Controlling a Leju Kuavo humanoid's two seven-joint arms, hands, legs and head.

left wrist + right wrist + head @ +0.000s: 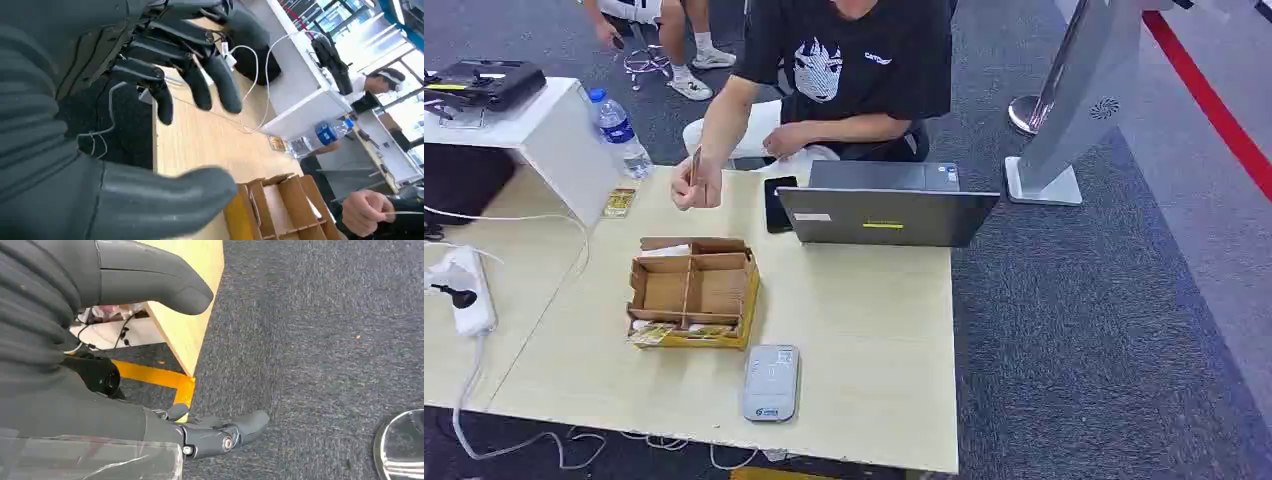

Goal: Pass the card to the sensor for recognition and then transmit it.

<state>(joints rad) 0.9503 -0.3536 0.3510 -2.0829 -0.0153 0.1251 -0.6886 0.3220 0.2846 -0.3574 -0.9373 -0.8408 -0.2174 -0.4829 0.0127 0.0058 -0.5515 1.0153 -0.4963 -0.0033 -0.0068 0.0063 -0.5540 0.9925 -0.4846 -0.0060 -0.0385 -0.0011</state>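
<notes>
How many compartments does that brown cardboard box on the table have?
About 6 visible in the brown cardboard box on the light wooden table: two larger ones side by side in the middle, narrow slots behind them and narrow slots in front holding cards. Dividers may hide more.

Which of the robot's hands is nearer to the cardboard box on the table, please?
Left. The left hand hovers open just short of the table's front edge. The right hand hangs past the table's corner over the carpet, away from the box.

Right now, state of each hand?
Left hand: open, fingers spread near the table's front edge, holding nothing.
Right hand: open, holding nothing, beside the table corner over carpet.
</notes>
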